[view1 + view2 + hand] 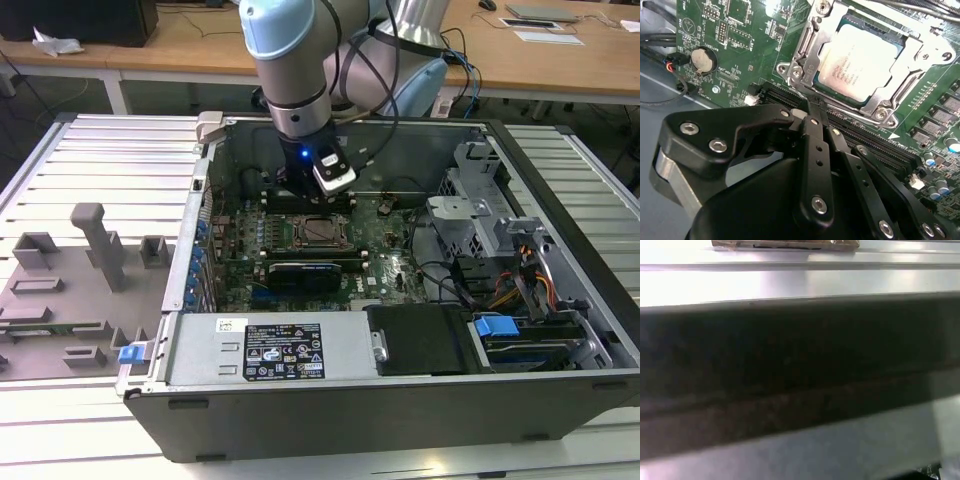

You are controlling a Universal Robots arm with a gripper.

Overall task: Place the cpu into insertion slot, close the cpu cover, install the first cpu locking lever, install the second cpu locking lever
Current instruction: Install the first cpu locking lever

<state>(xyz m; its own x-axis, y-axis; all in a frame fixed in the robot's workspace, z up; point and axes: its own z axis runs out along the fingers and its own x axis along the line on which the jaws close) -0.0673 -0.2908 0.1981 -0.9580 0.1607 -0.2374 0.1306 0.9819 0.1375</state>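
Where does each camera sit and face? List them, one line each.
Exterior view: off the arm, looking down into the computer case; arm shows.
Second wrist view: at the wrist, looking past the gripper at the cpu.
First wrist view: at the wrist, facing a dark band.
Shared: exterior and second wrist views show the motherboard.

Silver-grey cpu (pixel 860 62), green circuit board (pixel 752 35)

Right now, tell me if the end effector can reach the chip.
Probably only its top: the end effector sits right beside the socket with nothing between, but the metal frame covers the edges of the chip.
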